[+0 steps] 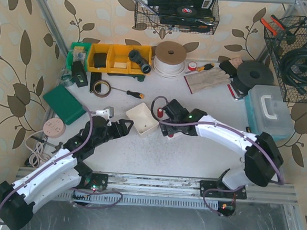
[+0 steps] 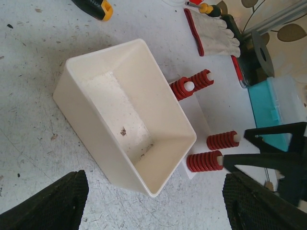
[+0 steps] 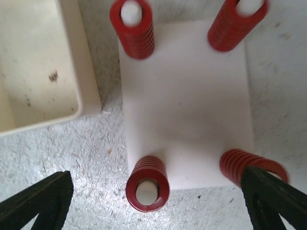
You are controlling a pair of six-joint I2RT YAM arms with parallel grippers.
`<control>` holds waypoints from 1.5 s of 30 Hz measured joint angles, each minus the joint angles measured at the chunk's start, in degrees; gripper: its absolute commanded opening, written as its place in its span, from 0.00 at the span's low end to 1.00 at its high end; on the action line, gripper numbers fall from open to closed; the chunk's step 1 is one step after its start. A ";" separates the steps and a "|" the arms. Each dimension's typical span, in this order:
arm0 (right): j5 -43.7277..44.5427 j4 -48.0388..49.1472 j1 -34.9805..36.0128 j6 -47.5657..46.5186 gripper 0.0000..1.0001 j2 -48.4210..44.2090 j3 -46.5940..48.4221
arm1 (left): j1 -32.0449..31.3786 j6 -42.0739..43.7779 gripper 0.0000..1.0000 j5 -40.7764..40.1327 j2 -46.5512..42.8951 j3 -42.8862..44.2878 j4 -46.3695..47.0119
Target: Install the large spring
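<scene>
A white base plate lies on the table with a red spring on a white peg at each corner. The near-left spring sits over its peg, and I see down its bore. My right gripper hangs open above the plate's near edge, with this spring between its fingers and nothing held. In the top view the right gripper hides the plate. My left gripper is open and empty just left of an empty white bin. Four springs show beyond the bin.
The white bin stands just left of the plate. Behind are yellow bins, a tape roll, a screwdriver and a glove. A green box is left, a teal case right.
</scene>
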 measured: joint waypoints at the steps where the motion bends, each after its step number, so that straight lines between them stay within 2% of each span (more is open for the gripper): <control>1: 0.48 -0.09 0.00 0.07 0.94 -1.14 0.00 | 0.00 0.00 0.80 -0.04 0.00 0.00 -0.02; 4: 3.56 -0.35 0.00 0.44 0.99 -6.32 -0.26 | 0.00 0.04 0.81 -0.79 -0.11 0.20 -0.70; 8: 11.87 1.55 -0.11 -0.63 1.00 -18.25 -3.04 | 0.00 1.27 0.85 -4.07 -0.13 4.96 -7.69; 13: 27.39 11.41 -0.33 -7.72 1.00 -33.68 -14.58 | 0.00 6.91 0.86 -14.12 0.22 15.98 -14.71; 17: 37.24 22.49 -1.75 -16.22 1.00 -38.77 -26.77 | 0.00 13.90 0.86 -25.90 3.85 20.72 -16.85; 20: 40.72 29.35 -5.66 -21.11 1.00 -36.98 -31.93 | 0.22 19.85 0.87 -35.08 8.81 20.96 -16.31; 24: 41.55 39.50 -14.08 -23.30 1.00 -33.46 -36.48 | 4.17 27.78 0.87 -42.27 14.21 16.04 -8.72; 29: 40.11 52.59 -23.50 -23.32 1.00 -26.32 -41.92 | 15.21 35.67 0.87 -43.54 18.80 6.05 4.81; 32: 37.68 59.74 -26.69 -24.06 1.00 -21.20 -44.22 | 19.54 38.80 0.87 -44.02 21.27 1.49 12.81; 40: 32.15 76.89 -30.86 -28.30 1.00 -14.80 -45.22 | 24.22 45.83 0.89 -41.66 33.90 -1.09 31.76; 45: 27.61 87.45 -33.73 -30.45 1.00 -7.98 -45.22 | 26.05 49.03 0.89 -41.05 38.01 -4.09 42.69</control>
